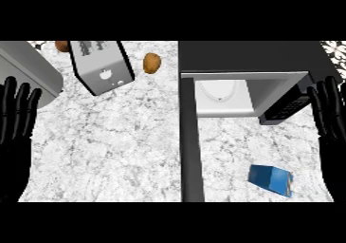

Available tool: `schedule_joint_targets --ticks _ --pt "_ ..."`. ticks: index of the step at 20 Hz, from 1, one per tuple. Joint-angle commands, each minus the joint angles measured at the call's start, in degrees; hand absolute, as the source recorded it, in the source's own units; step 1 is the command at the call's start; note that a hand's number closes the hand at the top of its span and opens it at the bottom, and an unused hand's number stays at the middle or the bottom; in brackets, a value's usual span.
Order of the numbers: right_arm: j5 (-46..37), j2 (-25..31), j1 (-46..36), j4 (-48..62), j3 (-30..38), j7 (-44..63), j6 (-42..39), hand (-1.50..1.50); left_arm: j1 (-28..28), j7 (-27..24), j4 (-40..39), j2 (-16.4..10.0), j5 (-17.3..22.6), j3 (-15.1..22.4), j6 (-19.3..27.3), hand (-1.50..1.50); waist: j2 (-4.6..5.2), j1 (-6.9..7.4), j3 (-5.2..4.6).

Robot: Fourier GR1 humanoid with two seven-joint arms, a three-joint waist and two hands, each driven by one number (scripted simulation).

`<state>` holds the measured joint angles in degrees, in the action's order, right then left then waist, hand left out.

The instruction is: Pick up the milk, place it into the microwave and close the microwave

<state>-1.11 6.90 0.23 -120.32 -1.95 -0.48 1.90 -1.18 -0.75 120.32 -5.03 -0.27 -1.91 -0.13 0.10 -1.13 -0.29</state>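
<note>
Milk [271, 179] lies tipped on the surface [119, 142], in front of the open microwave [224, 97]. My right hand [331, 114] is released, fingers straight, holding nothing. I'd lower it over the carton's sides. Left hand [13, 111] rests released at the left edge.

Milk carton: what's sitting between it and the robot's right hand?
Nothing. In the head view, only bare marble counter lies between the blue milk carton and the open right hand at the right edge.
</note>
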Motion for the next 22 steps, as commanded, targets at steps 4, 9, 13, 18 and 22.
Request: schedule_joint_targets --ticks 4,9,13,18,22 --pt "-7.5 -5.0 9.2 -15.0 -7.8 0.6 4.4 -1.5 0.6 0.4 0.9 1.5 -0.1 2.5 -0.5 -1.5 -0.29 0.71 0.27" --pt "-14.0 -5.0 24.3 -22.9 -20.0 -2.4 3.1 -1.5 -6.2 1.9 0.3 1.2 6.9 -1.7 -2.6 -1.5 -0.43 0.61 0.26" --pt "-17.8 -3.8 33.4 -25.8 -27.7 -6.3 5.3 -1.5 -7.3 2.2 0.4 0.5 9.0 -2.9 -4.1 -1.5 -0.48 0.17 0.23" --pt "-18.9 -2.3 36.7 -23.0 -28.4 -11.0 10.4 -1.5 -13.3 6.0 10.8 -1.5 12.7 -4.9 -6.2 -1.5 -0.53 0.65 0.26" --pt "-19.5 -1.1 39.8 -20.6 -27.7 -13.3 14.4 -1.5 -19.3 1.1 11.1 0.5 12.8 -4.4 -8.4 -1.5 -0.51 0.75 0.22"
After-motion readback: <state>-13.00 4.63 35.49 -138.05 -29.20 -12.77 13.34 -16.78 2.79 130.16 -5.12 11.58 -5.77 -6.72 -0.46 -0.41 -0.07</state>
